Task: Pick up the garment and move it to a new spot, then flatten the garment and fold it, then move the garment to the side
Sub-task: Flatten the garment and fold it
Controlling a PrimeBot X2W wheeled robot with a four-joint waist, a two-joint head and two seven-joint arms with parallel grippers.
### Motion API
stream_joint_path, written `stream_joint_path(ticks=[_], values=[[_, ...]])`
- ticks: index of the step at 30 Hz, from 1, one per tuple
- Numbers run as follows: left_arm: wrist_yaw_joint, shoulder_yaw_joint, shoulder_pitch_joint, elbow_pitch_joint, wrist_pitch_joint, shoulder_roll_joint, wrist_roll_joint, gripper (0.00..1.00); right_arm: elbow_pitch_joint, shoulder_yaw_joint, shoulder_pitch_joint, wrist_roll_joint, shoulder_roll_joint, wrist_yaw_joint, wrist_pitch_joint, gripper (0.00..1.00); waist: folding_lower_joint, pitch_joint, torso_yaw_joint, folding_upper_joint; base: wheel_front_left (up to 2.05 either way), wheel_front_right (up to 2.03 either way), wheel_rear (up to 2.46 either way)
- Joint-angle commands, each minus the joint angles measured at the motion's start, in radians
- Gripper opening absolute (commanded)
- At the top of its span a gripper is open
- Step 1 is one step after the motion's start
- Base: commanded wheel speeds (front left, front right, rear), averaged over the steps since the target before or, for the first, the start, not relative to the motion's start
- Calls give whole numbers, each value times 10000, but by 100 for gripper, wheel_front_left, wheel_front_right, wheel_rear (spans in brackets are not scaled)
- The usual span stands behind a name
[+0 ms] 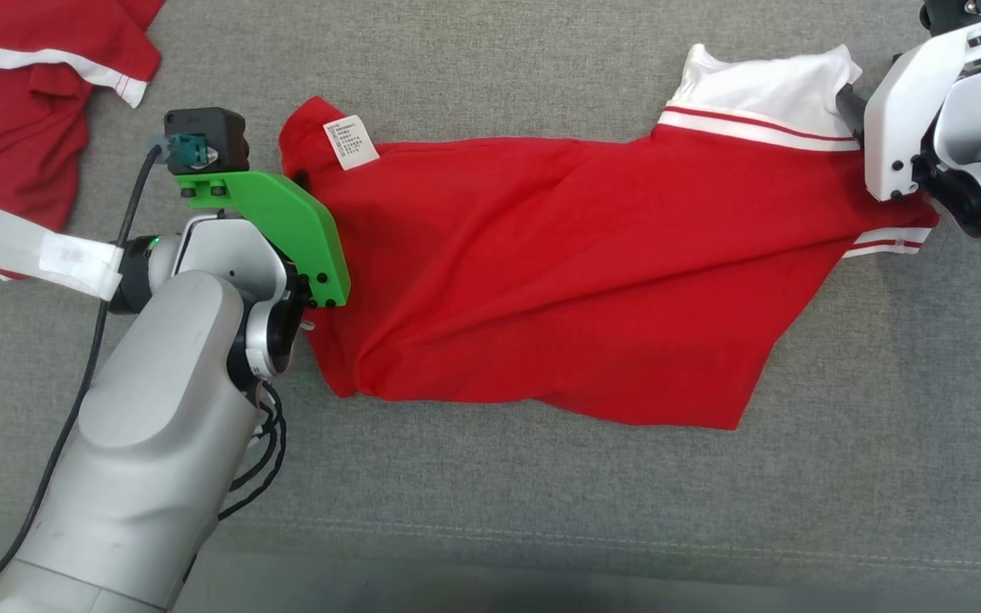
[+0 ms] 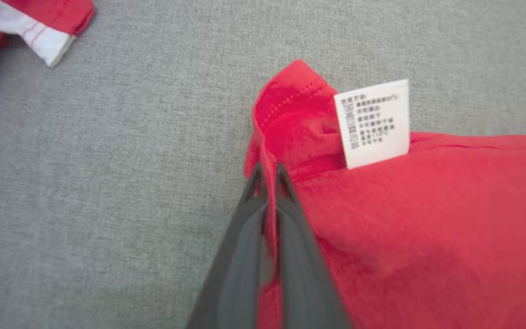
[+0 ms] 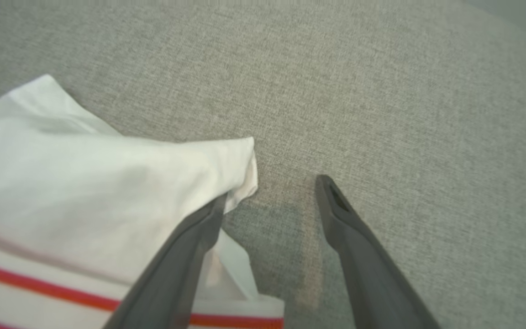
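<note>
Pinching garment (image 1: 559,281) edge, left tool (image 2: 268,176), right tool (image 3: 272,191) spread at collar (image 3: 85,183)

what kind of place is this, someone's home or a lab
Likely a robot test bench for folding clothes, not a home: a plain grey cloth-covered surface, a red shirt lying between the left gripper and right gripper, and a second red garment with a white tape strip.

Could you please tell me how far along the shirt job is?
Done: the shirt lies out lengthwise, wrinkled. In hand: the left claw is shut on its edge by the label; the right claw is open at the collar. Left: flattening, folding, moving aside.
</note>
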Motion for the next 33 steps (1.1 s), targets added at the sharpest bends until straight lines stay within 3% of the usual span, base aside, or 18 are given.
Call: stream_joint_path(ticks=[1,2,3,5,6,18,33], values=[[-56,-4,-194,47,-66,-50,-6,0,139,59,-87,92,51,-6,-52,69,0,14,18,0,0,0,0],[-63,-10,-193,63,-88,-62,-23,0,212,88,-100,135,67,-6,-66,42,0,15,26,0,0,0,0],[-73,-14,-187,72,-120,-77,-38,0,283,134,-123,159,73,-6,-78,35,0,15,35,0,0,0,0],[-81,-20,-195,102,-163,-87,-55,0,430,208,-186,232,45,-8,-107,4,0,20,56,0,0,0,0],[-89,-14,-205,117,-189,-89,-67,0,479,264,-204,246,23,-9,-116,0,0,29,67,0,0,0,0],[-134,48,-288,315,-557,-106,-101,0,910,700,-419,345,-135,-13,-668,0,0,-14,32,0,0,0,0],[-252,433,-336,64,-1687,-65,-247,0,1041,600,-870,182,-86,-11,-2589,0,0,-997,-295,0,0,0,0]])
